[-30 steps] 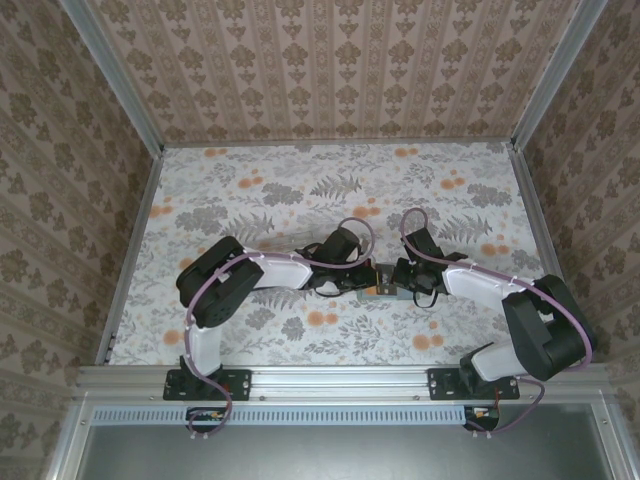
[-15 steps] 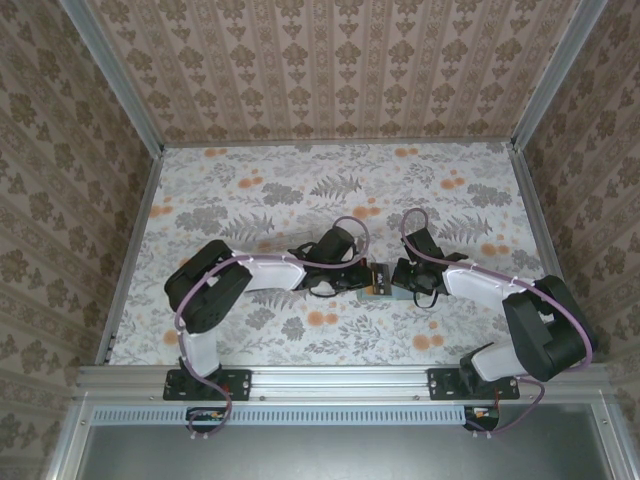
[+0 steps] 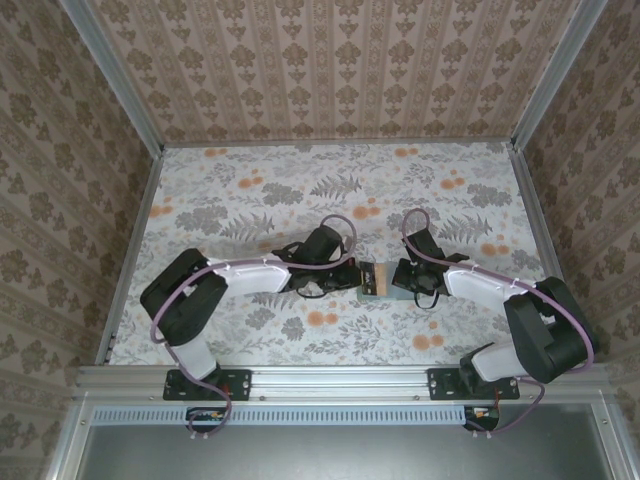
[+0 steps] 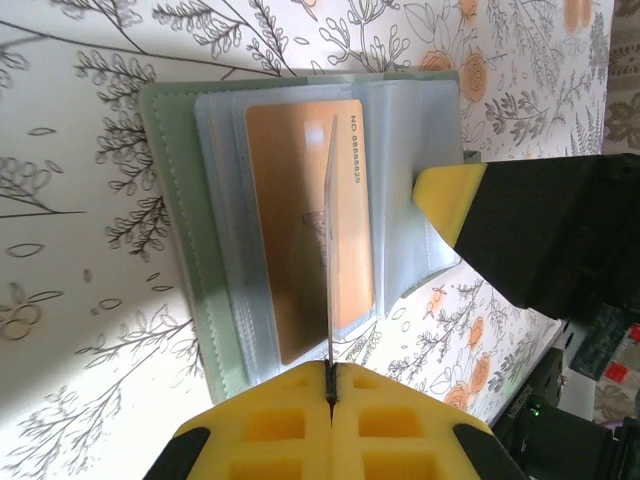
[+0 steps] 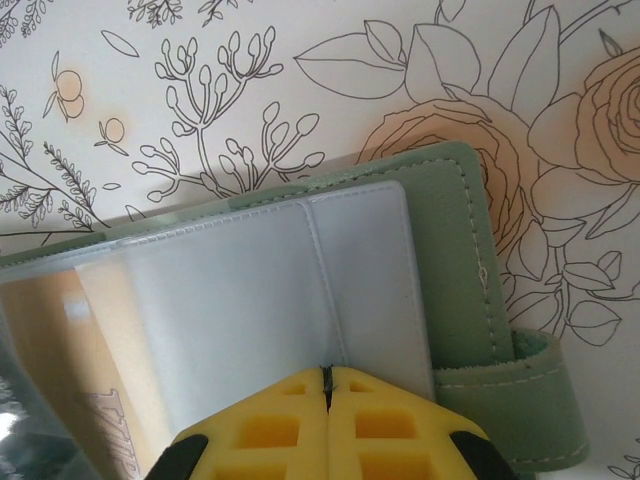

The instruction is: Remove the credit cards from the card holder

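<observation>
The card holder (image 4: 175, 200) lies open and flat on the flowered table (image 4: 70, 150), right in front of the left gripper (image 4: 330, 372). From above it sits between the two grippers. It is grey-green outside with a stitched border. Inside are pale blue-grey, see-through pocket leaves stacked like pages.

A tan-orange card (image 4: 290, 230) lies flat in one pocket, straight ahead of the left fingertips. It has small dark print along one edge and a faint mark near its middle.

The left fingers are pressed together on a thin sheet (image 4: 331, 250) that stands on edge and runs away from them across the tan card. Seen edge-on, it could be a card or a pocket leaf; I cannot tell which.

The right gripper (image 5: 326, 375) also has its fingers closed tight. Their tips rest on the pale pocket leaf at the holder's far side from the left gripper. Whether they pinch the leaf is not clear. Just to the right of these fingers is the holder's green cover (image 5: 455, 260), with a green strap loop (image 5: 510, 400) at its edge.
</observation>
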`<state>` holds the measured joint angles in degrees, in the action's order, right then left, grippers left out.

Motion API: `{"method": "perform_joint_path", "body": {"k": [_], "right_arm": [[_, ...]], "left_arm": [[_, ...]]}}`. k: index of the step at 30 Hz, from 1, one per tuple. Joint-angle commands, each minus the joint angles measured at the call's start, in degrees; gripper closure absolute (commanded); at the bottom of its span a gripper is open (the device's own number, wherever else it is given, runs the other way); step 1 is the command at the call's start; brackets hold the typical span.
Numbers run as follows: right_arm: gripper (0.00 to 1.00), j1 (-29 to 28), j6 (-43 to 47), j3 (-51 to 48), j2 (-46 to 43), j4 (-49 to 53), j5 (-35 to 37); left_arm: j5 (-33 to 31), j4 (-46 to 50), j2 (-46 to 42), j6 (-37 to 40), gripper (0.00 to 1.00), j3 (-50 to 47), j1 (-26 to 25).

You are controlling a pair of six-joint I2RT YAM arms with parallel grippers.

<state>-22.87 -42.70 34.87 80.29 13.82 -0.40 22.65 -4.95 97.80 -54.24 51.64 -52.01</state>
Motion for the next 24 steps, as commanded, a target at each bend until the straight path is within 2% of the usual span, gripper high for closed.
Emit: {"method": "perform_joint_path", "body": {"k": [1, 6, 8, 18, 24], "right_arm": [[1.00, 0.40, -1.05, -1.39, -1.52, 3.96, 1.81], [1.00, 0.45, 0.03, -0.85, -4.15, 3.02, 0.35], [0.97, 0.33, 0.92, -0.13, -5.32, 2.64, -1.09], [0.83, -0.86, 3.10, 4.80, -10.36, 3.39, -3.38], [0.78, -1.13, 3.37, 4.26, -7.94, 1.55, -6.25]], "left_arm": [[-1.04, 3.03, -3.16, 2.87, 1.00, -0.31, 0.47], [-1.04, 5.72, -6.78, 5.91, 1.00, 0.63, 0.05], [-2.04, 8.74, -8.61, 8.10, 1.00, 1.68, -0.15], [-9.52, 24.88, -17.66, 18.07, 1.00, 5.56, -0.03], [-15.87, 34.33, -23.47, 23.92, 1.00, 7.14, 1.71]]}}
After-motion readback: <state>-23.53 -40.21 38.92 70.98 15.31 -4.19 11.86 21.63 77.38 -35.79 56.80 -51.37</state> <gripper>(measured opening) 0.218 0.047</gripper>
